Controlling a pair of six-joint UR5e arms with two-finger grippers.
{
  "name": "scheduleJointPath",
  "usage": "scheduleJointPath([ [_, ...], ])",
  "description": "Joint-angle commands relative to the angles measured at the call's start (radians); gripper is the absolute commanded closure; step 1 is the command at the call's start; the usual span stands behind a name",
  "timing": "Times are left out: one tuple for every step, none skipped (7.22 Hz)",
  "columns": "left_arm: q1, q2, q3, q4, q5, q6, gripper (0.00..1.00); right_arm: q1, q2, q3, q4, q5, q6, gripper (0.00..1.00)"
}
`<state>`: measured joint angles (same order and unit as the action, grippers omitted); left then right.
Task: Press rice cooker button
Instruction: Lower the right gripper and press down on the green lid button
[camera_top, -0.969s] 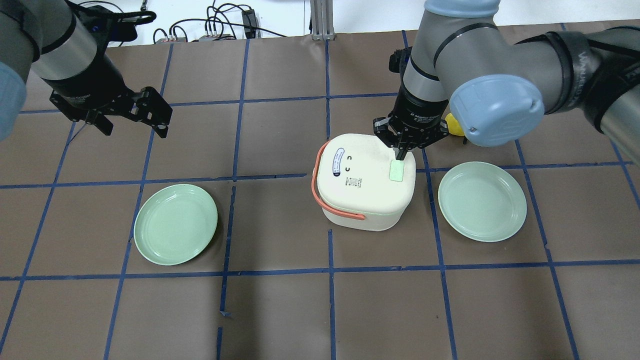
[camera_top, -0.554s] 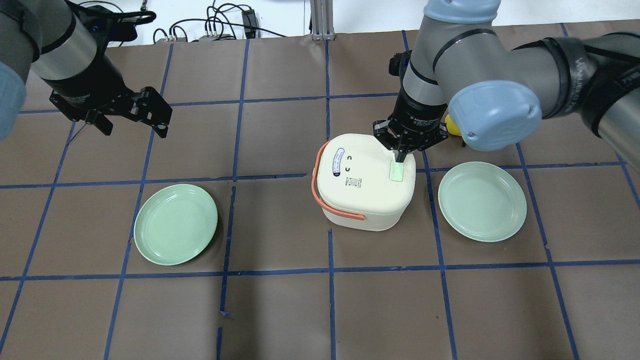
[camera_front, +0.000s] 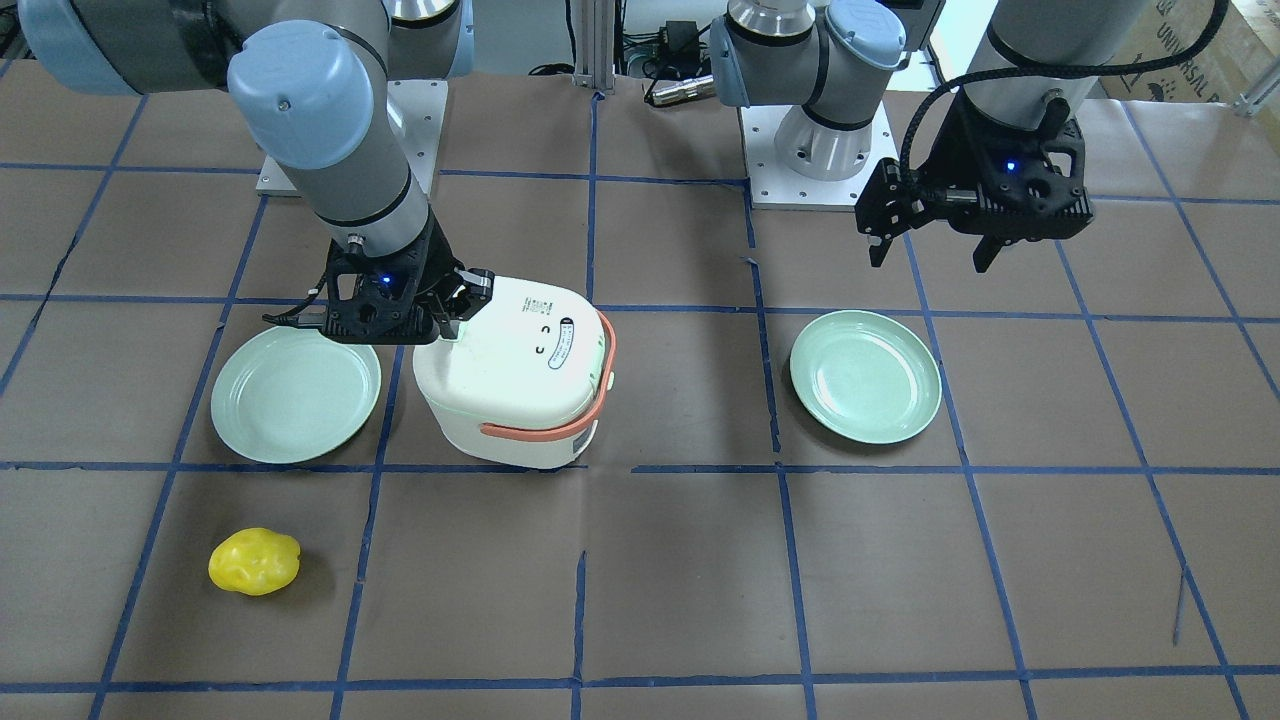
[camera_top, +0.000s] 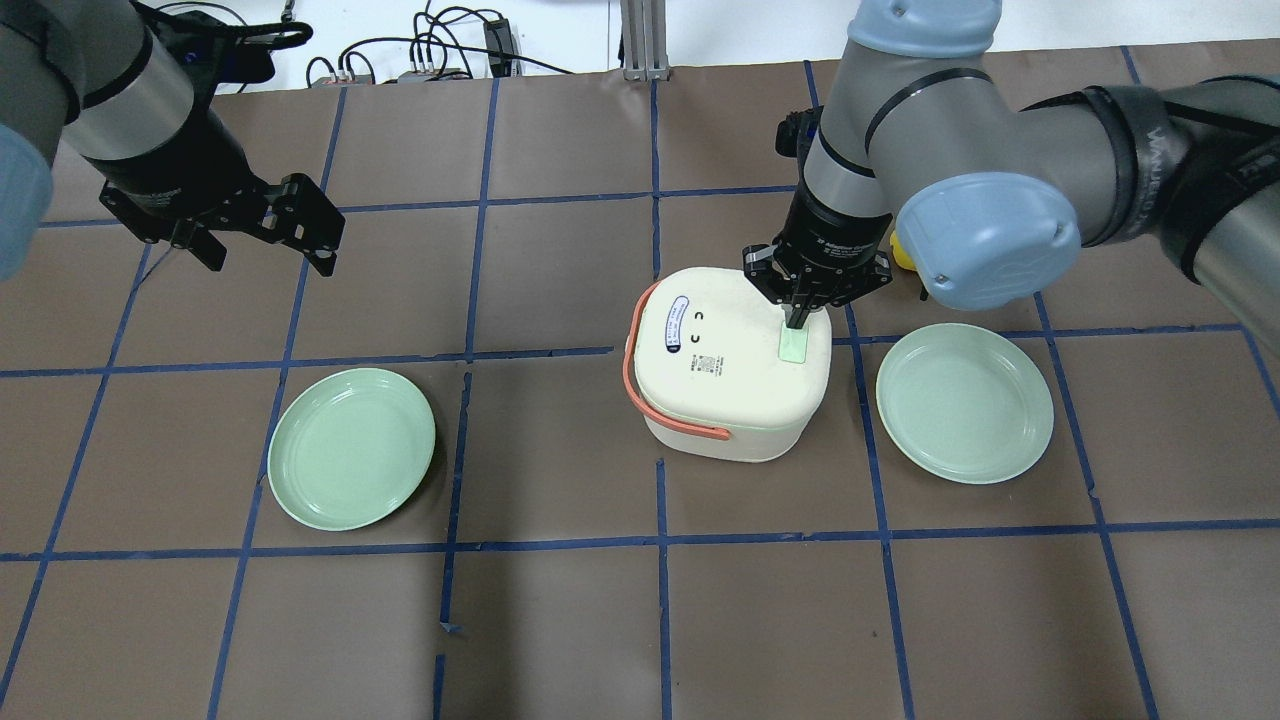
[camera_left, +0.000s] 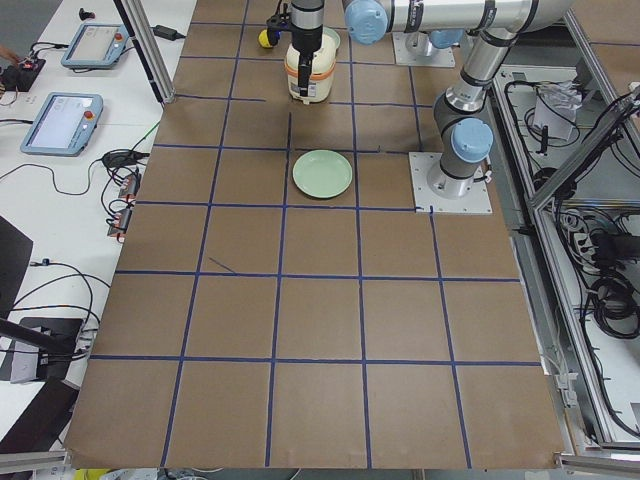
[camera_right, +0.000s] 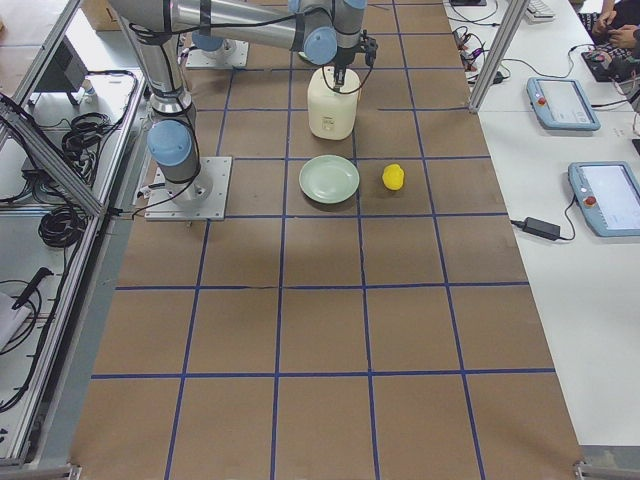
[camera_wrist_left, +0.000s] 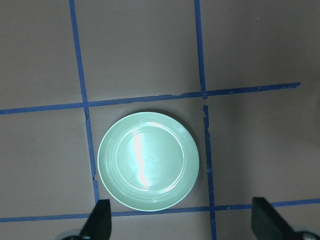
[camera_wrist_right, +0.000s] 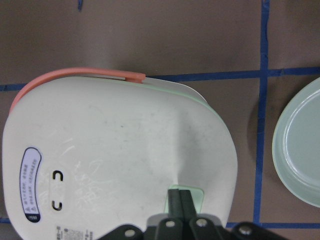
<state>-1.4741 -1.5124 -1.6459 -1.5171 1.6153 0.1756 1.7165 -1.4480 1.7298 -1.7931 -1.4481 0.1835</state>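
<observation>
Now that the right arm (camera_top: 960, 150) has nudged itself a shade over the last second, the right jaws stand pressed together into one blunt point. That point sits on the near-arm end of the mint-green button (camera_top: 794, 350), directly beneath them. The shift was small and the rice cooker (camera_top: 725, 365) has not budged on the bench (camera_top: 560, 620), so this looks like the push itself, not an approach. From here I honestly cannot tell whether the button has sunk or whether the tips merely rest on it. The lid is closed.

The rest of the cooker spreads away from the jaws. Its oval label (camera_top: 678, 324) and coral handle (camera_top: 640, 385) are on the side farthest from them.

Just past the jaws on the opposite side lies a green plate (camera_top: 965, 400), apart from the cooker and playing no part. Behind the jaws, half hidden by the arm, there is a yellow lump (camera_front: 254, 561), which is also idle.

Much farther off, across the bench, the left jaws hang spread wide in the air. A second plate (camera_wrist_left: 148, 160) lies below them, and they have not stirred. If the press holds squarely, the job is nearly done. The one worry is the tips sliding off the button's end.
</observation>
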Motion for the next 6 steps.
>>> scheduleJointPath([
  [0.000,0.000,0.000,0.000,0.000,0.001,0.00,0.000,0.000,0.001,0.000,0.009,0.001,0.87],
  [0.000,0.000,0.000,0.000,0.000,0.001,0.00,0.000,0.001,0.005,0.000,0.009,0.001,0.87],
  [0.000,0.000,0.000,0.000,0.000,-0.001,0.00,-0.002,0.000,0.037,-0.002,0.008,-0.001,0.87],
  [0.000,0.000,0.000,0.000,0.000,-0.001,0.00,-0.002,-0.002,0.040,-0.017,0.008,0.001,0.87],
  [0.000,0.000,0.000,0.000,0.000,-0.001,0.00,0.000,-0.002,0.040,-0.022,0.008,0.002,0.87],
  [0.000,0.000,0.000,0.000,0.000,0.001,0.00,0.000,-0.002,0.037,-0.023,0.008,0.002,0.87],
])
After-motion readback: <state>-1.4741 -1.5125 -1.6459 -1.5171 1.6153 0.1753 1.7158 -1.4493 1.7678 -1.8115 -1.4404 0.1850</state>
